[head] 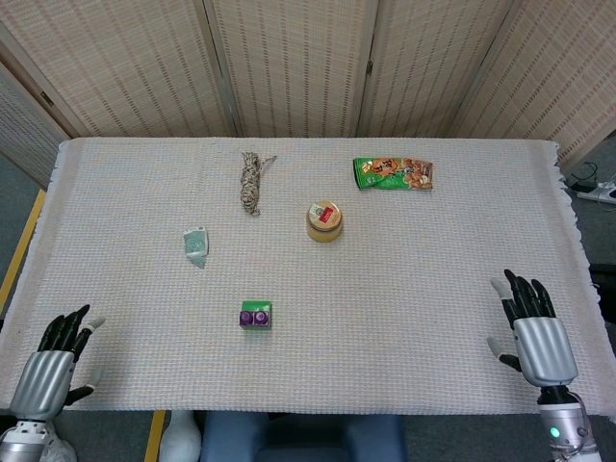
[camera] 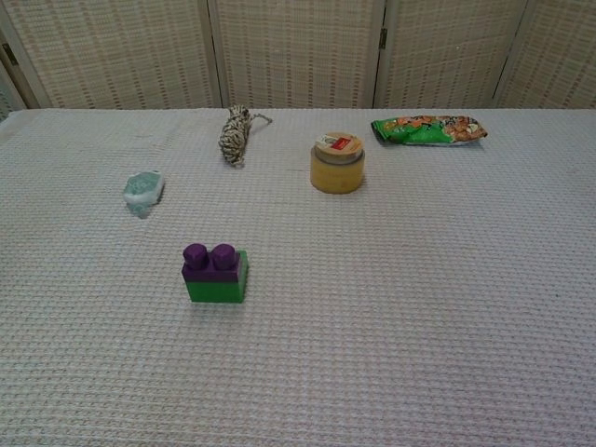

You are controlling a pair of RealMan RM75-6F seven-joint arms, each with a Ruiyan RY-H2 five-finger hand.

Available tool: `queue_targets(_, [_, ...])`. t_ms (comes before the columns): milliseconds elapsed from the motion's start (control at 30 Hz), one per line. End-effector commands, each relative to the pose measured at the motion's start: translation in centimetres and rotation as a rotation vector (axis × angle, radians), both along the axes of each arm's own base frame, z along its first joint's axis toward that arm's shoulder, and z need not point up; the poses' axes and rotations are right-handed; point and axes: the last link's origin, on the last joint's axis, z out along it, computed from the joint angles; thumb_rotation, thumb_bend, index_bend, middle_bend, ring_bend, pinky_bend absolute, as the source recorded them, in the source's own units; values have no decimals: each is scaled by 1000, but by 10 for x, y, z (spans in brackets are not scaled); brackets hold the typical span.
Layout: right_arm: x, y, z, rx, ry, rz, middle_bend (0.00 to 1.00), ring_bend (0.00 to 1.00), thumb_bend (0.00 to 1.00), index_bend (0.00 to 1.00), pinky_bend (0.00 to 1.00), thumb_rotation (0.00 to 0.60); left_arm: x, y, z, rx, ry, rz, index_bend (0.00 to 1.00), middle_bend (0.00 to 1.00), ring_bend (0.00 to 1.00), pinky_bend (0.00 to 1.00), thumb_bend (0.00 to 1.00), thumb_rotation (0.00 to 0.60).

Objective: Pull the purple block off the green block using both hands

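Purple block [camera: 209, 261] is seated on green block [camera: 216, 284]; left robot hand [head: 53, 364] and right robot hand [head: 535, 332] are spread, empty, at bench [head: 404, 289] corners.

Purple block [camera: 210, 262] tops green block [camera: 217, 285]; yellow jar [camera: 337, 164], black-and-white speckled rope [camera: 233, 134].

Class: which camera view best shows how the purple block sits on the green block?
The chest view: from the side, the purple block stands stacked atop the green block. The head view looks down, showing only its studs and a green edge.
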Motion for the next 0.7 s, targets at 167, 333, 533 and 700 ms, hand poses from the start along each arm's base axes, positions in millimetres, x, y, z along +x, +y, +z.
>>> queue_targets(167, [0, 2, 3, 4, -30, 9, 0, 0, 295, 0, 0, 600, 23, 16, -22, -41, -119, -109, 213, 0, 0, 0, 420, 600])
queue_targets(333, [0, 2, 9, -10, -63, 11, 0, 0, 294, 0, 0, 600, 37, 33, -36, -115, -173, -91, 226, 0, 0, 0, 420, 600])
queue_targets(533, [-2, 0, 8, 12, -65, 4, 0, 0, 294, 0, 0, 600, 46, 54, -60, -71, -170, -3, 293, 0, 0, 0, 420, 600])
queue_targets(700, [-3, -2, 12, -12, -74, -6, 0, 0, 295, 0, 0, 600, 64, 64, -83, -109, -151, 26, 343, 0, 0, 0, 420, 600])
